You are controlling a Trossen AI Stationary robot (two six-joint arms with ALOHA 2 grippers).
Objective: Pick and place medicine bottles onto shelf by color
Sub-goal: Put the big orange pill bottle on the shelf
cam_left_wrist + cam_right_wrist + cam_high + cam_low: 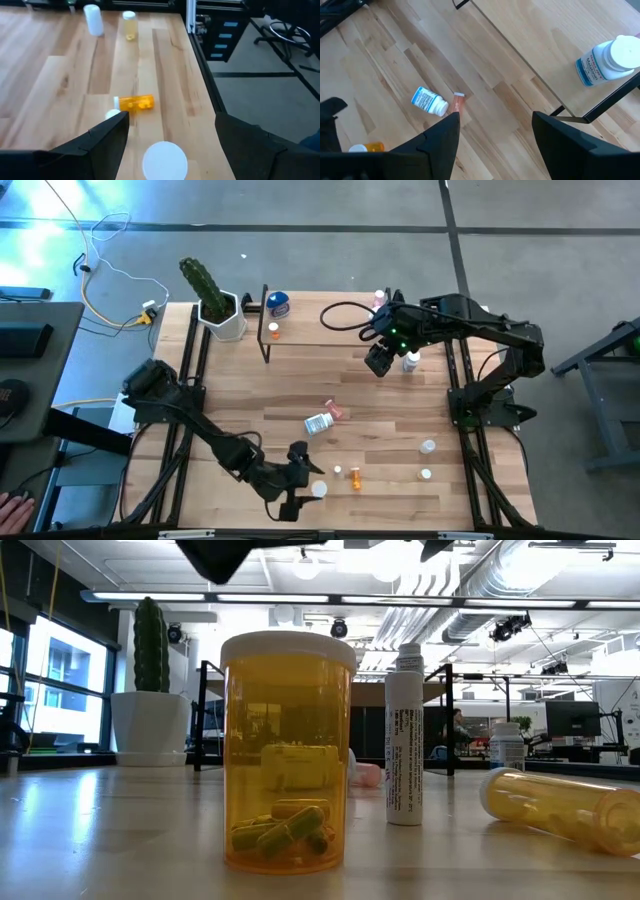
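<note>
My left gripper (302, 472) (170, 131) is open near the table's near edge, low over a white-capped bottle (318, 490) (165, 160) that stands between its fingers; I see no touch. An orange bottle (134, 103) lies just beyond it. My right gripper (380, 362) (495, 120) is open and empty high over the table just in front of the shelf's right end (430, 340). On the shelf stand a blue bottle (278, 303), a small orange one (274, 332), a pink one (379, 298) and a white bottle (411, 362) (607, 60). A white bottle with a blue label (318, 423) (430, 101) and a pink vial (335, 412) (457, 102) lie mid-table.
A cactus in a white pot (215, 305) stands at the shelf's left end. Two white-capped bottles (428, 446) (425, 474) stand near the right edge. In the low view an upright orange bottle (288, 750) and a white tube (404, 735) are close to the camera.
</note>
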